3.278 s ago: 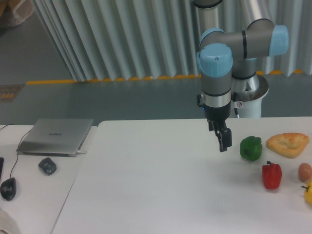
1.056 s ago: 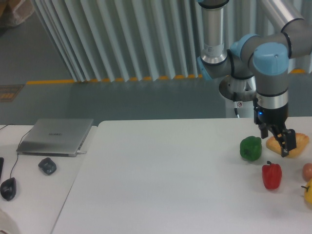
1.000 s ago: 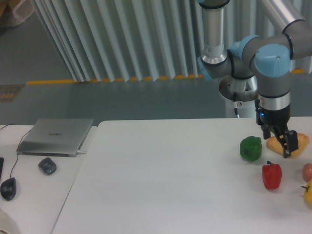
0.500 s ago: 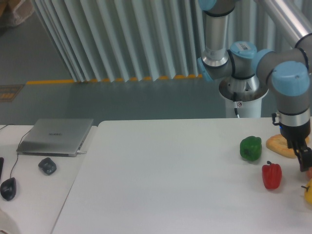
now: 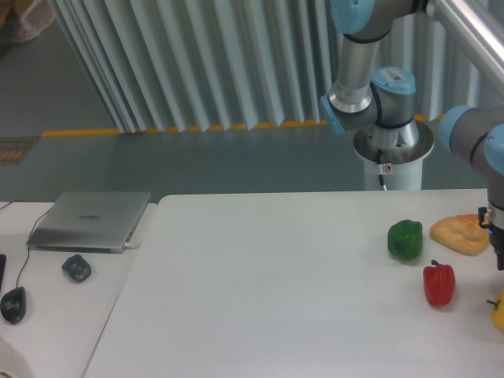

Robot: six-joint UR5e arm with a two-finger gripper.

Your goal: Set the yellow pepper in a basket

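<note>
Yellow pepper (image 5: 499, 312): we found it at the table's (image 5: 260, 299) right edge, partly cut off by the frame, near the red pepper (image 5: 439, 283). Green pepper (image 5: 405, 239) and flatbread (image 5: 462, 234) lay behind. Gripper: out of frame at right; we could not tell its opening or load.

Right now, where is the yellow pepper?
The yellow pepper sits at the far right edge of the camera view, partly cut off by the frame, on the white table just right of the red pepper.
</note>
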